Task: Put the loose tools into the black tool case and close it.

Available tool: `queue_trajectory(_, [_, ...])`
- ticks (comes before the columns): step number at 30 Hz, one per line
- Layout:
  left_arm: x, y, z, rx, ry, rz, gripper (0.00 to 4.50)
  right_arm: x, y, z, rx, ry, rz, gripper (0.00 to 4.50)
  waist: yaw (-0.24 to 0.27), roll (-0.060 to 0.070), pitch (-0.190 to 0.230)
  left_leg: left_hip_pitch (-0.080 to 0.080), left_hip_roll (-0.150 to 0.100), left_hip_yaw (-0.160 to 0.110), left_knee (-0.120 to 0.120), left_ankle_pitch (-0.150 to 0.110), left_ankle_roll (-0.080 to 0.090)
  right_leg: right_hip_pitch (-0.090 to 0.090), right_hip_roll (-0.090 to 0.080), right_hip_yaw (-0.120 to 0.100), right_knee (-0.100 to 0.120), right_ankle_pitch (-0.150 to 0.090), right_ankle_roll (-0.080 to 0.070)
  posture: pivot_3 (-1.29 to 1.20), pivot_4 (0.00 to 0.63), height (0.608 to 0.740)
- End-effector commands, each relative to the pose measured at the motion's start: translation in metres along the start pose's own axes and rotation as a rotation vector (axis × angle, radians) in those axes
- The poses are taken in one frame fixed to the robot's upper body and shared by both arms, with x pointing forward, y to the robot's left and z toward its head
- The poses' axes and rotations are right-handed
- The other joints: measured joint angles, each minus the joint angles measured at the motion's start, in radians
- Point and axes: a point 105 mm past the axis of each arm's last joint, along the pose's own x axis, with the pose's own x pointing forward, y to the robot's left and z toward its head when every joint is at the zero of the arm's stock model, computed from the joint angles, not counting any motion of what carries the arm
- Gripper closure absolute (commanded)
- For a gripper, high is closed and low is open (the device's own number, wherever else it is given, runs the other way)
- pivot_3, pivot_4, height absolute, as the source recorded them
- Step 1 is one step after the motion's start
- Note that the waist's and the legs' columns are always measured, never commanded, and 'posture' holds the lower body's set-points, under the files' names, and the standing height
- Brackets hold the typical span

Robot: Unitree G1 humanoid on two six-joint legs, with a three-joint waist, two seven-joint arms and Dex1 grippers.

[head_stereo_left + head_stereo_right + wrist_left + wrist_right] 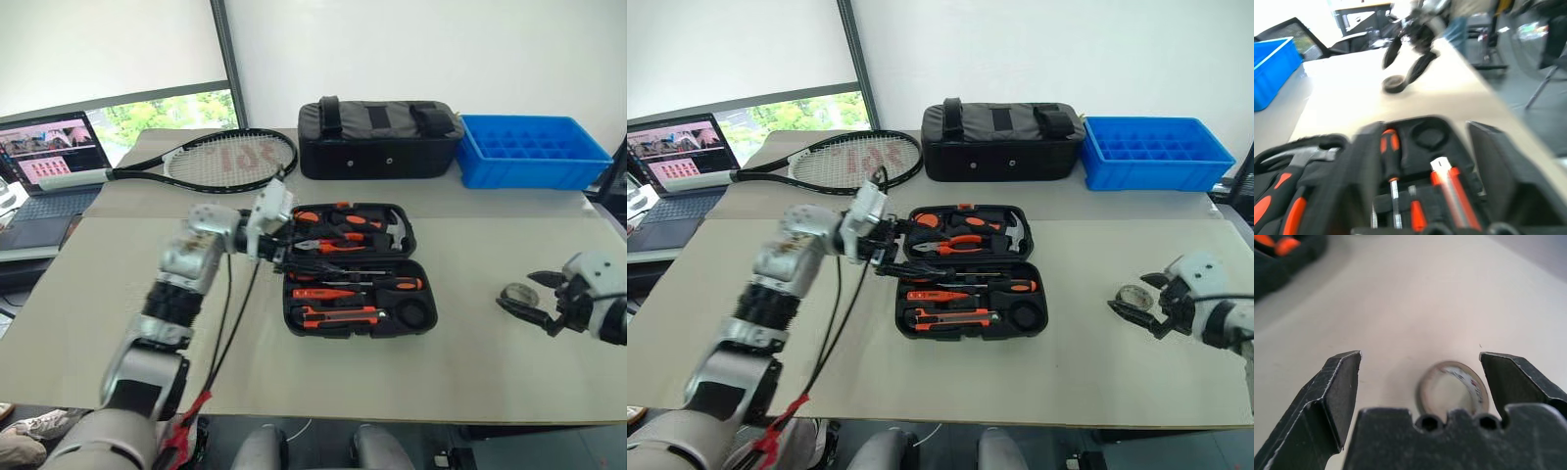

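Observation:
The black tool case lies open mid-table, lid flat behind its base. Orange-and-black tools fill its recesses: a screwdriver, a utility knife, pliers. The round recess at the front right is bare. My left gripper hovers at the case's left edge, open, with nothing between its fingers. The small tape roll lies flat on the table to the right of the case. My right gripper is open around it, and the tape roll sits between its spread fingers.
A tennis racket lies at the back left beside a laptop. A black fabric bag and a blue compartment tray stand along the back edge. The table's right edge is close to my right gripper.

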Motion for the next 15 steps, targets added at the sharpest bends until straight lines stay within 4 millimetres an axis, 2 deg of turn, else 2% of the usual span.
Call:
queue_trajectory(1, [-0.002,-0.013,0.011,-0.006,0.017,-0.042,0.01,0.001,-0.006,-0.002,0.021,0.056,0.031,0.0,0.002,0.0,0.001,0.0,0.0,0.0,0.0,0.0,0.0,0.0,0.0,0.0,0.0,0.0,0.0,0.0,0.15,0.707])
queue_trajectory(2, [-0.004,-0.015,0.012,-0.005,0.028,-0.045,0.01,0.003,-0.007,-0.003,0.029,0.07,0.044,0.0,0.003,0.0,0.001,-0.001,0.0,0.0,0.001,0.0,0.0,0.0,0.0,0.0,-0.001,0.0,0.0,0.0,0.15,0.707])
queue_trajectory(6, [-0.005,-0.02,0.013,0.016,0.059,-0.037,0.0,0.01,-0.012,-0.007,0.029,0.112,0.056,1.04,0.003,0.0,0.001,0.0,-0.001,0.001,0.003,0.0,0.0,0.001,-0.001,0.002,-0.001,0.0,0.0,0.0,0.15,0.707])
queue_trajectory(12, [-0.005,-0.028,0.013,0.028,0.077,-0.032,0.0,0.011,-0.016,0.004,-0.003,0.094,0.06,3.14,0.005,0.0,0.001,0.0,0.0,0.001,0.003,0.0,0.0,0.001,-0.001,0.001,-0.001,0.0,0.0,0.0,0.15,0.707])
queue_trajectory(14, [-0.006,-0.028,0.011,0.027,0.086,-0.023,0.0,0.009,-0.016,0.011,-0.025,0.079,0.066,3.87,0.005,0.0,0.002,0.0,0.0,0.001,0.002,0.0,0.0,0.001,-0.001,0.002,-0.001,0.0,0.0,0.0,0.15,0.707])
queue_trajectory(15, [-0.008,-0.03,0.008,0.025,0.107,-0.022,0.0,0.008,-0.015,0.018,-0.042,0.064,0.077,4.09,0.006,0.0,0.002,0.0,0.0,0.001,0.003,0.0,0.0,0.001,-0.001,0.002,-0.001,0.0,0.0,0.0,0.15,0.707])
